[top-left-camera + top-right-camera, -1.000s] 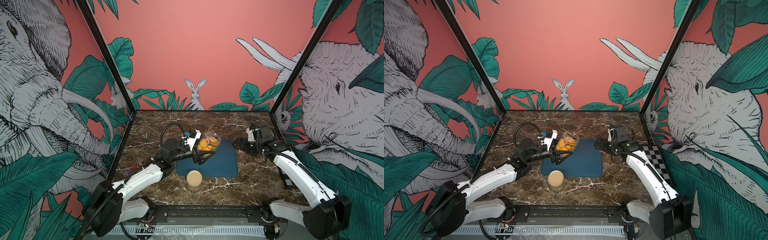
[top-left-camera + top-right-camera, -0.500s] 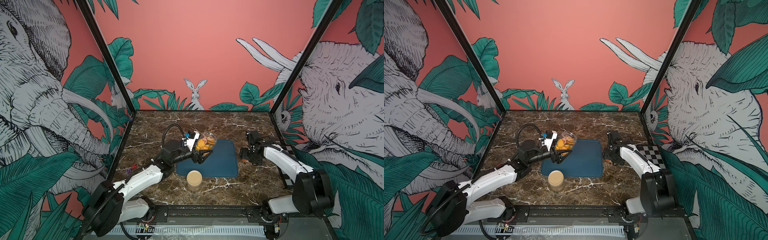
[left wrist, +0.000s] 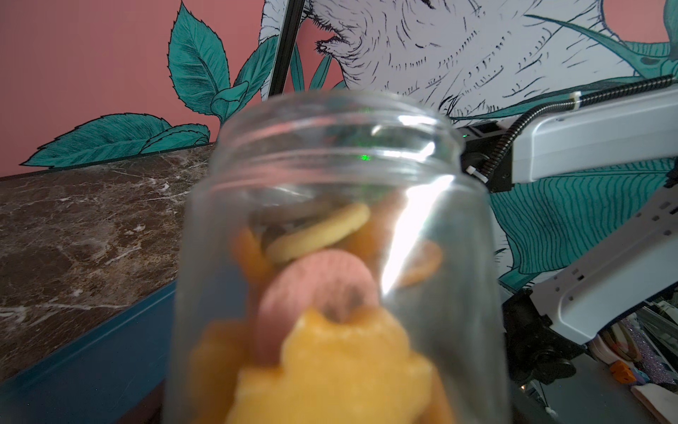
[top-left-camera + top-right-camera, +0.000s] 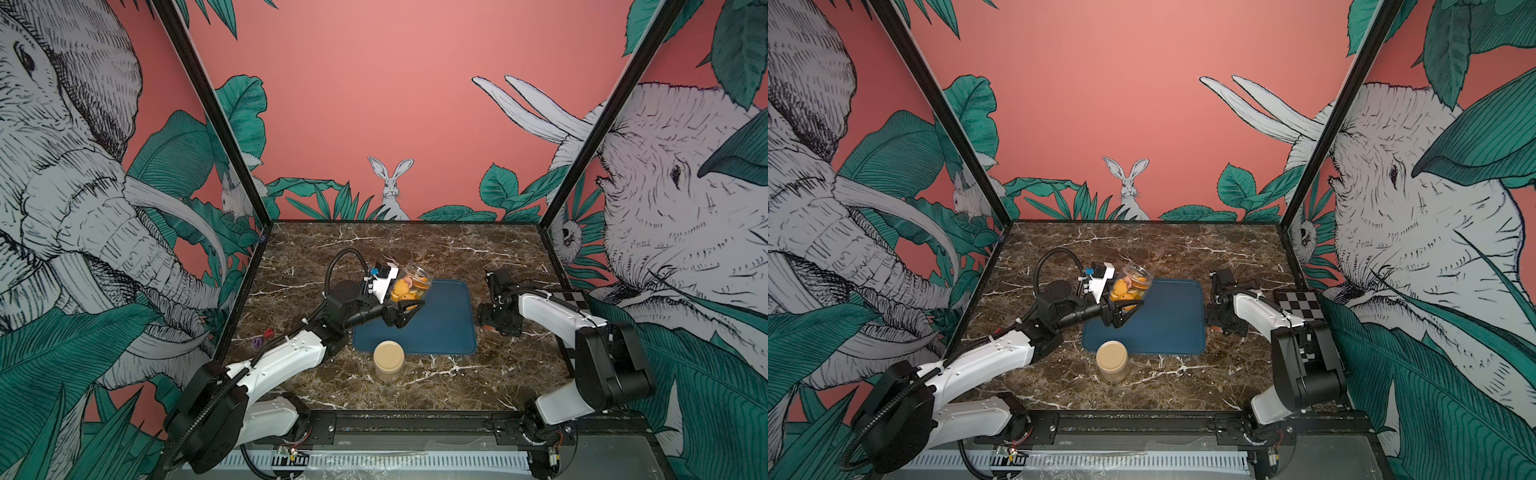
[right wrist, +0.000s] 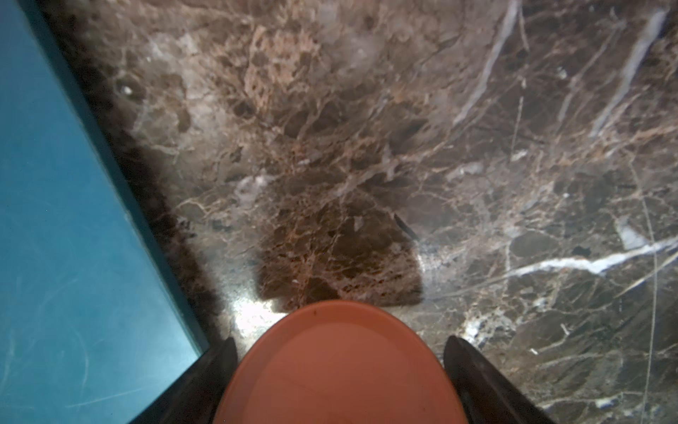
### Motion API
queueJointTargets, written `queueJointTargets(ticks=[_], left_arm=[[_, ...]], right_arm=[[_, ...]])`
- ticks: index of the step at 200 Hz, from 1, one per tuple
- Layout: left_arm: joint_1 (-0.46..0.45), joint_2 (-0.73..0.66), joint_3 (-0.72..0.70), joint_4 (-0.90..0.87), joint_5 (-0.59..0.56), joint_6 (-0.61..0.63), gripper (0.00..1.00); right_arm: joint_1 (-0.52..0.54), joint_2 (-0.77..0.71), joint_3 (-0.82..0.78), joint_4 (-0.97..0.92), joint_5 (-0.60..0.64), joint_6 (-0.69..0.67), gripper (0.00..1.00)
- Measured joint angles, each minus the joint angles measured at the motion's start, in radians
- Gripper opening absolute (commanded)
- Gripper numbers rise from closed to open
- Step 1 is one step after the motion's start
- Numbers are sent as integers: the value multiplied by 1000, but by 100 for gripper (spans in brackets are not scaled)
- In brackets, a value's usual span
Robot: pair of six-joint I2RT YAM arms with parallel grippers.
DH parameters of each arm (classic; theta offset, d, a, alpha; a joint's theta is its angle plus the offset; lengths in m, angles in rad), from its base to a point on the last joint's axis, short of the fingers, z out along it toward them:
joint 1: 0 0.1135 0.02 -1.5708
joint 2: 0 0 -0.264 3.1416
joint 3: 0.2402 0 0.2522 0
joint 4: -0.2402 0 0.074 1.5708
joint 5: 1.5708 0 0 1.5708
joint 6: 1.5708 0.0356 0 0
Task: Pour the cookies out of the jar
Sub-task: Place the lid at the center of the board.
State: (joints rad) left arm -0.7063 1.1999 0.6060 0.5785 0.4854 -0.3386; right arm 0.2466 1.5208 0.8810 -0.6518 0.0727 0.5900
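One cookie jar (image 4: 409, 286), one beige jar (image 4: 388, 360), one mat (image 4: 440, 328), one lid (image 5: 337, 370).

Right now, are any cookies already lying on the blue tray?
No, the cookies all sit inside the tilted jar, held above the blue tray.

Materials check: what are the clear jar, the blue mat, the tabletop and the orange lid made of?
Jar: clear plastic or glass, glossy; threaded neck, sharp glare streak.
Mat: matte blue, probably silicone or plastic; rounded corners, raised rim, faint scuffs.
Tabletop: polished brown marble look, mirrors light; maybe printed laminate.
Lid: smooth orange, likely plastic; soft even sheen.
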Motion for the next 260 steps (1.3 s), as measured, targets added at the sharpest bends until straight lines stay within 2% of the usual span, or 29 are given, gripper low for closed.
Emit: queueJointTargets(ticks=[32,97,123,173,212,260], left_arm=[[0,0,0,0,-5,3,0],[0,6,0,0,-11,8,0],[0,13,0,-1,-12,14,0],[-44,75,47,-80,-8,102,0],[-82,169,115,-136,-4,145,0],[-103,317,220,-202,-5,191,0]], right_arm=[[0,0,0,3,5,-6,99],[0,-11,-5,-1,19,-18,99],[3,-73,6,-49,43,-18,99],[9,-246,137,-160,200,-14,99],[9,-420,132,-207,242,8,93],[9,-436,134,-263,186,31,87]])
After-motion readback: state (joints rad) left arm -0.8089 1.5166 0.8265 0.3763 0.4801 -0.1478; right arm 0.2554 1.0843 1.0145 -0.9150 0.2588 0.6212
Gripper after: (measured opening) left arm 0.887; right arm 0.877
